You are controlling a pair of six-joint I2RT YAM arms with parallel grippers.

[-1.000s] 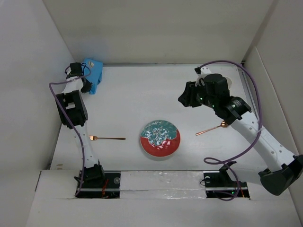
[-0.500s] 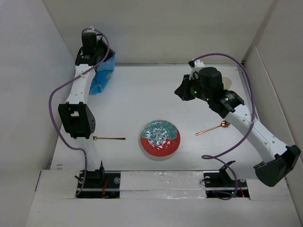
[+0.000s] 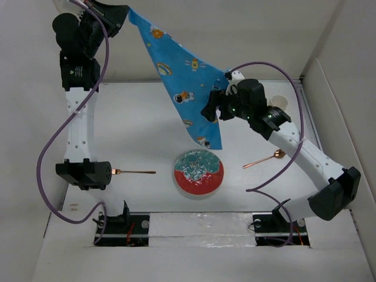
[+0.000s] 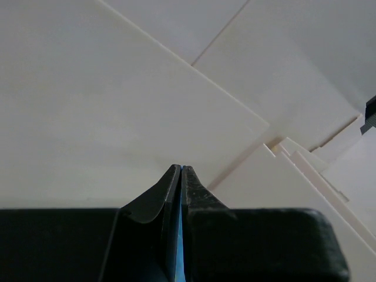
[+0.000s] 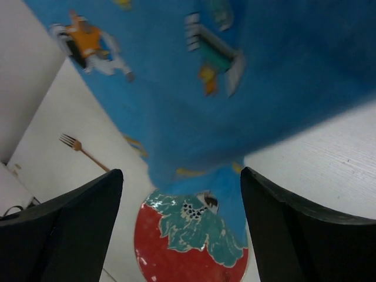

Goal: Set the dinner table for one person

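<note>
1. The bench (image 3: 147,123), a matte white surface, is seen across the floor of the white enclosure, with both arm bases fixed at its near edge
2. A round plate (image 3: 198,171) with a red and teal pattern is set on the bench, close to the middle of the near edge
3. A copper-coloured fork (image 3: 134,171) is laid flat to the left of the plate and apart from it, tines pointed left; a matching spoon (image 3: 262,160) is laid to the right, its bowl at the far-right end
4. The right gripper (image 3: 210,111) is held above the bench beyond the plate, released, with its jaws spread wide
5. A blue cartoon-printed cloth (image 3: 182,82) is hung slantwise in the air, its lowest corner near the plate's far edge; in the right wrist view it is seen ahead of the spread fingers (image 5: 70,229), and contact with them cannot be told
6. The left gripper (image 3: 117,10) is raised high at the far left, clenched on the upper corner of the cloth; in the left wrist view a blue sliver is pinched between the shut jaws
</note>
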